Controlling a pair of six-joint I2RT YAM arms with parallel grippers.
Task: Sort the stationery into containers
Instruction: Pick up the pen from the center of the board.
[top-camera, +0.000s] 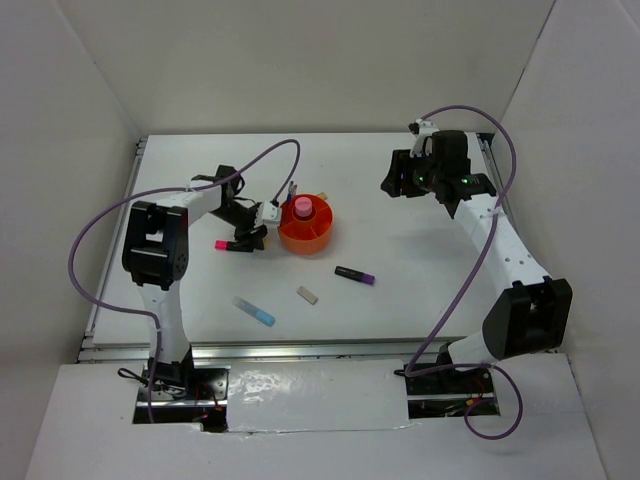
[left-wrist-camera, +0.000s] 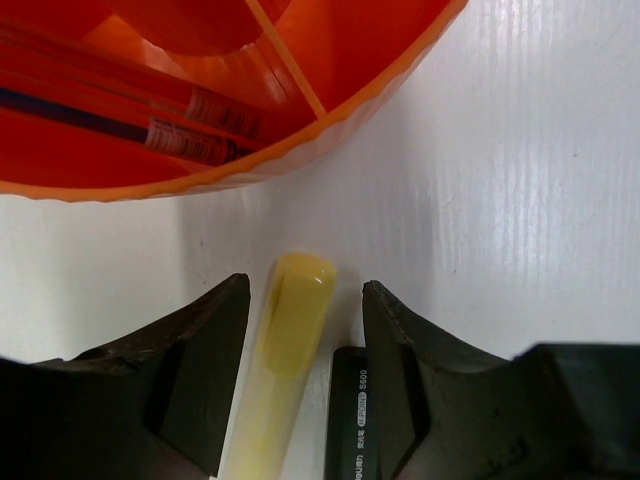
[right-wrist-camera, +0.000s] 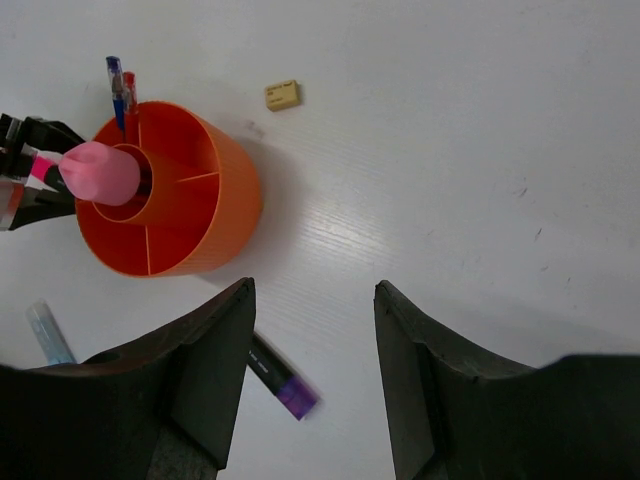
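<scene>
The yellow marker (left-wrist-camera: 290, 320) is seen lower centre in the left wrist view, between the left gripper's (left-wrist-camera: 305, 290) parted jaws (gaps both sides), below the orange organizer (left-wrist-camera: 370, 70). The right gripper (right-wrist-camera: 315, 290) is held open, empty.

- You see the yellow marker (left-wrist-camera: 290, 320) run off the bottom edge, left wrist view.
- Your orange organizer (left-wrist-camera: 370, 60) is cut off up top there.
</scene>
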